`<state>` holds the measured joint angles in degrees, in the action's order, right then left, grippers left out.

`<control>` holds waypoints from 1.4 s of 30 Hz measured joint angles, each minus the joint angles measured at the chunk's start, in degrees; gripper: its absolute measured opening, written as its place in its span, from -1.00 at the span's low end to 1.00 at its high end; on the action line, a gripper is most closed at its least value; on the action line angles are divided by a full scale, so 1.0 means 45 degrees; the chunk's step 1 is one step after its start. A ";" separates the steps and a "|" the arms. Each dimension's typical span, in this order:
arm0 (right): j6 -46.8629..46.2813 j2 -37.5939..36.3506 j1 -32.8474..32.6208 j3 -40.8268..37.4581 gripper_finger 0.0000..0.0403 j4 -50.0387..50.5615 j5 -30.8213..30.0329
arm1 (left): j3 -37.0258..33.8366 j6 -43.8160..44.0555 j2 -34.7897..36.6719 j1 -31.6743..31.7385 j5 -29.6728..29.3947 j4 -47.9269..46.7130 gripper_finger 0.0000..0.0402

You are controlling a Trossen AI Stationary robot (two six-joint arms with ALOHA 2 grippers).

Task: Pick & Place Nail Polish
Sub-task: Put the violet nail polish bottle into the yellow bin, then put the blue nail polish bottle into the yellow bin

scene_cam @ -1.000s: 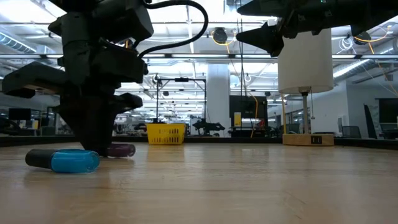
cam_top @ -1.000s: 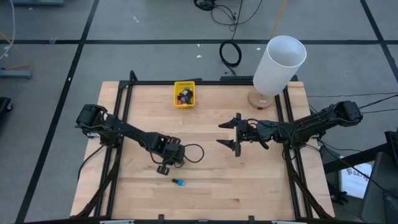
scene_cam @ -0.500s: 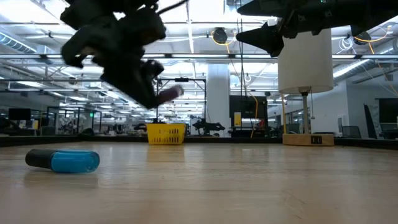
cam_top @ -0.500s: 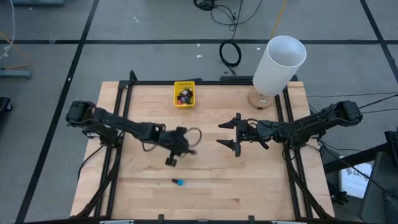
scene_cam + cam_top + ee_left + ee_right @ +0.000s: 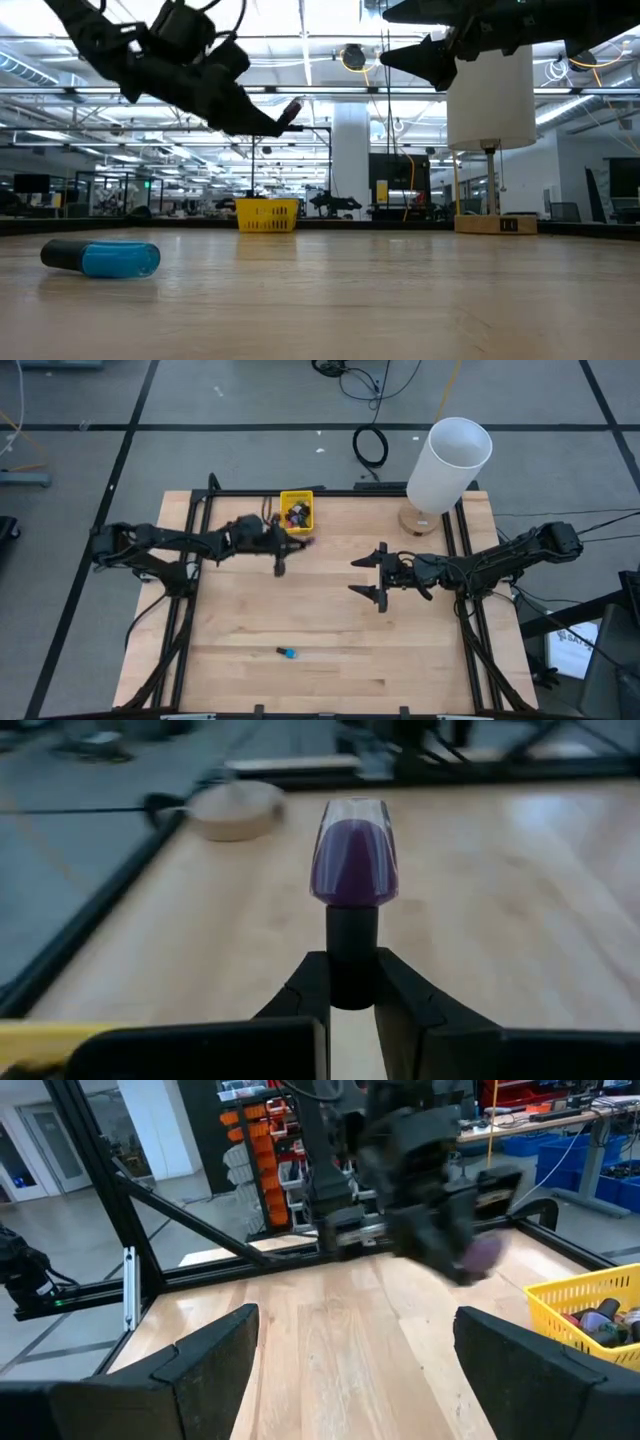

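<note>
My left gripper hangs above the table just near of the small yellow bin, shut on a purple nail polish bottle with a dark cap. The bottle also shows in the low view. The bin holds several small bottles. A blue bottle with a dark cap lies on its side on the table toward the near edge, and shows in the low view. My right gripper is open and empty above the table's middle right. My left gripper pinches the bottle's dark cap between its two fingertips. The purple body sticks out beyond the tips, in line with the fingers. The fingers point toward the table's right, nearly level. The bottle is lifted clear of the table.
A tall white cylinder lamp on a round wooden base stands at the far right corner. A black frame runs along the table's edges. Bare wood lies between the two arms.
My left gripper has risen from the table near the blue bottle and gone toward the far edge and the yellow bin, carrying the purple bottle, which is now lifted clear. The blue bottle has stayed where it was.
</note>
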<state>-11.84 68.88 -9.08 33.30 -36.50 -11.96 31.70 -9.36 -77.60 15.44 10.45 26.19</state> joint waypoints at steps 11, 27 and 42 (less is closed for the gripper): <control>0.0117 0.0000 0.0015 0.0000 0.59 -0.0115 -0.0031 | 0.0176 0.3722 -0.0707 0.3785 -0.2722 0.0426 -0.84; 0.0116 0.0000 0.0257 0.0000 0.59 -0.0065 -0.0059 | 0.4091 0.3783 -0.4908 0.4225 -0.2562 -0.4215 -0.84; 0.0213 0.0001 0.0257 0.0000 0.59 0.0269 -0.0049 | 0.4245 0.3119 -0.4896 0.4207 -0.2447 -0.4412 -0.38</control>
<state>-10.88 68.89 -7.92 33.30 -35.29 -12.19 50.81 4.68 -99.63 34.37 -0.56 6.34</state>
